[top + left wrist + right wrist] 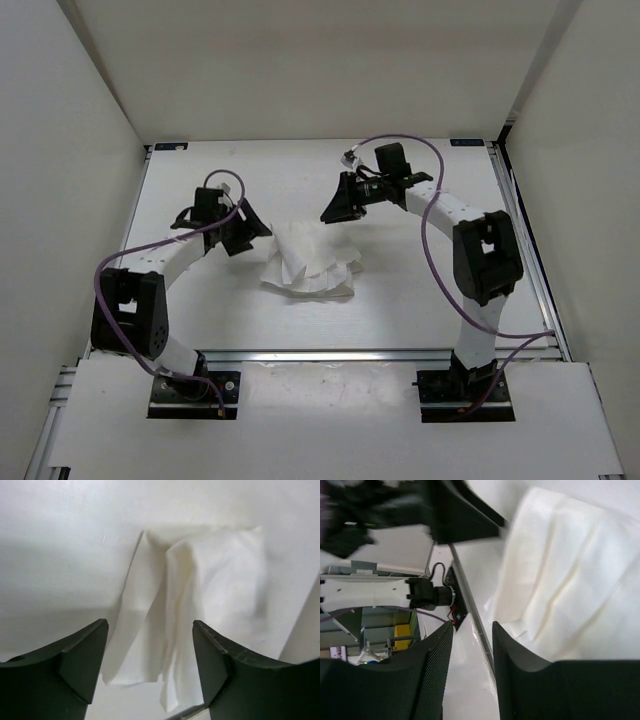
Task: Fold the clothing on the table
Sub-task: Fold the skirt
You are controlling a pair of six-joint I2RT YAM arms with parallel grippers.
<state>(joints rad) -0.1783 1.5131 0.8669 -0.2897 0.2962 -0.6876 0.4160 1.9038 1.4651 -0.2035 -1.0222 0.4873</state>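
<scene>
The clothing (310,262) is a creased white fabric bundle lying partly folded in the middle of the table (420,290). My left gripper (245,232) hovers at its left edge, jaws wide open and holding nothing. The left wrist view shows the pleated clothing (200,605) flat on the table beyond the open gripper (149,626). My right gripper (335,208) hangs just above the clothing's far right corner. In the right wrist view that gripper (471,630) stands open with only the table between its fingers (515,670), and the clothing (570,580) lies off to one side.
White walls enclose the table on three sides. An aluminium rail (330,354) runs along the near edge, with both arm bases bolted just in front of it. Purple cables loop over each arm. The left arm's base (427,594) shows in the right wrist view.
</scene>
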